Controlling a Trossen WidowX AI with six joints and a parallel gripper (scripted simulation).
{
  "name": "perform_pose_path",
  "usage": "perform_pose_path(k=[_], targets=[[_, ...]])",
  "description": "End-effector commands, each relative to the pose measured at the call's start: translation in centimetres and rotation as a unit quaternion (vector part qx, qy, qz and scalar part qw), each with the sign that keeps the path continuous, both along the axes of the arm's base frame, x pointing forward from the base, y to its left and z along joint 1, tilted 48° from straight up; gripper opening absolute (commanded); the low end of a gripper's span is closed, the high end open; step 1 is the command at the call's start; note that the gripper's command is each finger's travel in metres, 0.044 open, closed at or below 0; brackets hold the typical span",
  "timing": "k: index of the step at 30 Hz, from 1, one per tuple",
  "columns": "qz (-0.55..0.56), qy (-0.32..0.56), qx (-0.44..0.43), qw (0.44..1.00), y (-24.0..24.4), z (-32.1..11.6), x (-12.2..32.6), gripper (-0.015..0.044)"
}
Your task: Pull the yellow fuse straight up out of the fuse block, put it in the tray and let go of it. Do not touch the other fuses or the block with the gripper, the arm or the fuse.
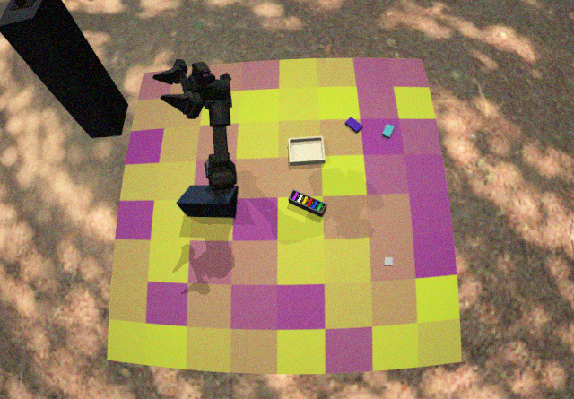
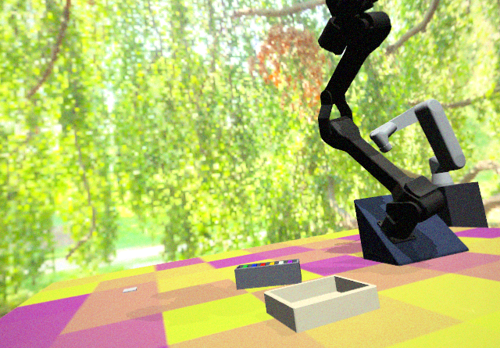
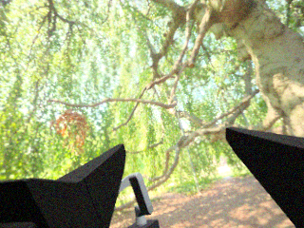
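The dark fuse block (image 1: 308, 198) (image 2: 267, 275) stands on the checkered mat, with a row of coloured fuses in it. The yellow fuse (image 1: 305, 199) (image 2: 271, 263) sits in the row between a white one and a red one. The cream tray (image 1: 306, 138) (image 2: 335, 310) lies empty a little beyond the block. My gripper (image 1: 159, 87) (image 3: 174, 141) is open and empty. It is raised high, far from the block and the tray, and points away from them towards the trees. In the wrist view neither the block nor the tray shows.
A purple block (image 1: 352, 124) and a teal block (image 1: 387, 130) lie beyond the tray. A small pale square (image 1: 388, 261) (image 2: 129, 289) lies on the mat. A dark pillar (image 1: 60, 56) stands off the mat. A grey stand (image 2: 436, 134) rises behind the arm base (image 1: 208, 200).
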State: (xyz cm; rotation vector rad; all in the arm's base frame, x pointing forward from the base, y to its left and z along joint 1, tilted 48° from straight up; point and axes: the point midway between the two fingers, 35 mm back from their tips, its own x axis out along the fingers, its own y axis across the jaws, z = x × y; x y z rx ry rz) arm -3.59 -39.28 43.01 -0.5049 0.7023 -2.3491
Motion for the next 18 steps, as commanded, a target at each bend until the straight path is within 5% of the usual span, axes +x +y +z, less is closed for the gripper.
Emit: perform_pose_path(k=[1,12,18], targets=[[-0.001,0.0,-0.002,1.0,0.1,0.1,-0.1,0.0374],[-0.054,0.013,-0.15,0.987,8.1,8.7,-5.6,0.0085],[-0.108,0.031,-0.248,0.962,15.2,13.3,-8.7,0.007]])
